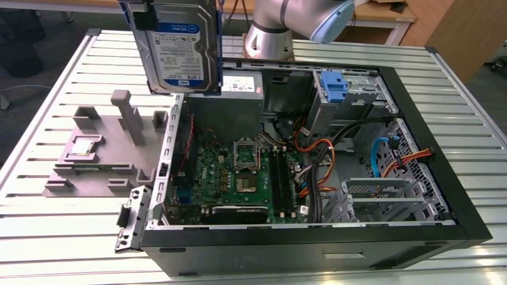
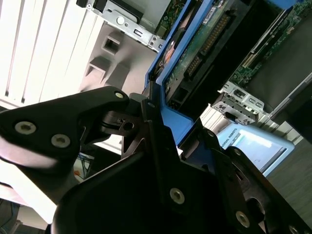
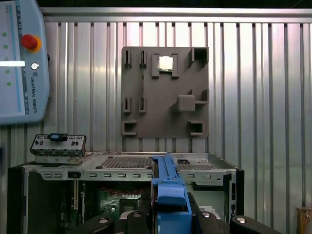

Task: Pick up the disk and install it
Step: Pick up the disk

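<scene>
Gripper (image 3: 168, 222) is clamped on the blue carrier edge of the disk (image 1: 184, 50), which we hold upright above the open computer case (image 1: 277, 252), presumably so its body clears cables and walls.

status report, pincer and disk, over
Pincer shut on the disk, by its blue carrier. Disk upright in the air, above the open computer case, not installed. Loose cables inside the case.
</scene>
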Robot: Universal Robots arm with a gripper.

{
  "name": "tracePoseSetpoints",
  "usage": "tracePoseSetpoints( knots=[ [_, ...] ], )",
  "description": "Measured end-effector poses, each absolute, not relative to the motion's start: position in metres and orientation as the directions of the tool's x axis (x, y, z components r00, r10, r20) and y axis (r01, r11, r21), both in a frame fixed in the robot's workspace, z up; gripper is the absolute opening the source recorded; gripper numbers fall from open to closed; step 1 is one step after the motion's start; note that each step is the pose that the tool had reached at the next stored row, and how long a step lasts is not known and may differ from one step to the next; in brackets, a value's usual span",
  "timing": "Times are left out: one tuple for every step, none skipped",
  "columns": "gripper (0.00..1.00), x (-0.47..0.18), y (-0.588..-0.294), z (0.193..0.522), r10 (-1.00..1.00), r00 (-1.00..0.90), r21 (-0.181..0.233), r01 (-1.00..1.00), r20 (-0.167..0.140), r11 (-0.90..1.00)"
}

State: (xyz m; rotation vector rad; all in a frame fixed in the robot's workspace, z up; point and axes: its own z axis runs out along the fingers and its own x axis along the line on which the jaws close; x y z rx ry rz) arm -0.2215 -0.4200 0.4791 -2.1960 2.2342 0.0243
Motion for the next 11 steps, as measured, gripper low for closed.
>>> tracePoseSetpoints(
  knots=[
    [0.37,-0.221,-0.42,0.479,-1.0,-0.017,0.005,-1.0,-0.017,0.017],
    [0.37,-0.22,-0.42,0.479,-1.0,-0.017,0.005,-1.0,-0.017,0.017],
    [0.37,-0.219,-0.42,0.479,-1.0,-0.017,0.005,-1.0,-0.017,0.017],
    [0.37,-0.218,-0.42,0.479,-1.0,-0.017,0.005,-1.0,-0.017,0.017],
    [0.37,-0.216,-0.42,0.479,-1.0,-0.017,0.005,-1.0,-0.017,0.017],
    [0.37,-0.215,-0.42,0.479,-1.0,-0.017,0.005,-1.0,-0.017,0.017],
    [0.37,-0.214,-0.42,0.479,-1.0,-0.017,0.005,-1.0,-0.017,0.017],
    [0.37,-0.213,-0.42,0.479,-1.0,-0.017,0.005,-1.0,-0.017,0.017],
    [0.37,-0.212,-0.42,0.479,-1.0,-0.017,0.005,-1.0,-0.017,0.017],
    [0.37,-0.211,-0.42,0.479,-1.0,-0.017,0.005,-1.0,-0.017,0.017],
    [0.37,-0.21,-0.42,0.479,-1.0,-0.017,0.005,-1.0,-0.017,0.017]
  ],
)
